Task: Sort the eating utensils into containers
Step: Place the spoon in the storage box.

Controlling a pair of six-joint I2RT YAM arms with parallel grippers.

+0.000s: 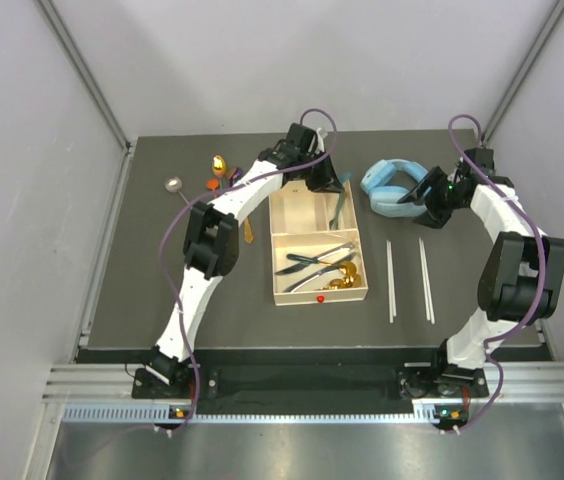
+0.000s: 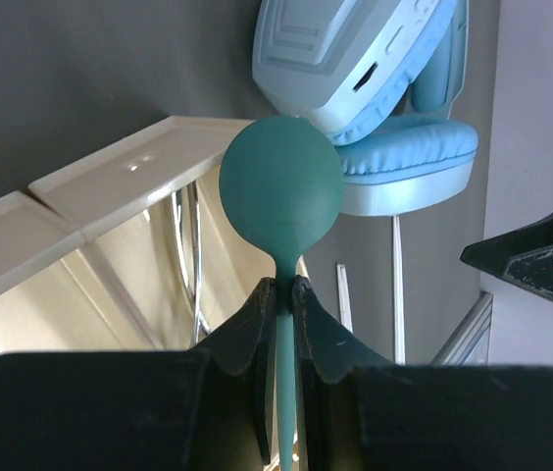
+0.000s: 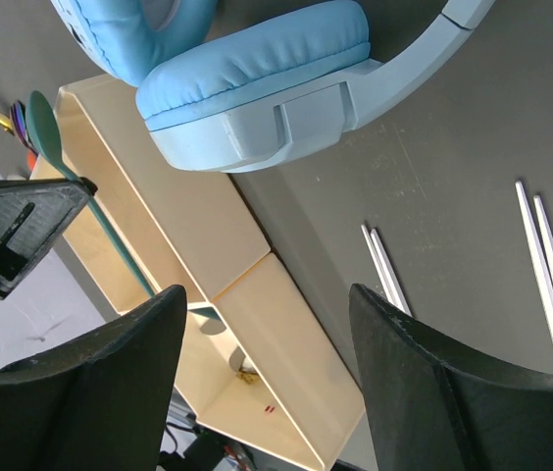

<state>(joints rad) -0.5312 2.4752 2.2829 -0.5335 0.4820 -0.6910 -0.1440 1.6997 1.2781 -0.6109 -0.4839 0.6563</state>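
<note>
Closest to us in the left wrist view, the left claw (image 2: 284, 294) is clenched on the thin handle of the teal spoon (image 2: 280, 186), bowl upward. We judge the grip sits high on the handle so the free end can be lowered first. From the right wrist view that end reaches down inside the far section of the cream tray (image 1: 292, 298), near its right wall; we cannot tell if it touches the floor.

We see dark-and-silver cutlery (image 1: 307, 262) and gold spoons (image 1: 342, 281) in the tray's near part, so sorting seems partly done. Two pairs of chopsticks (image 1: 391, 280) lie right of the tray, parallel to its side. A gold spoon (image 1: 219, 162) and other coloured ones lie near the table's far left corner.

We see the right claw (image 3: 265, 294) released and empty, hanging just beside the light-blue headphones (image 1: 392, 187) toward the table's far right. We take it to be waiting clear of the tray.

We note a dark, matte table, pale panels on three sides with metal posts in the corners, and a ribbed metal rail along the near edge.
</note>
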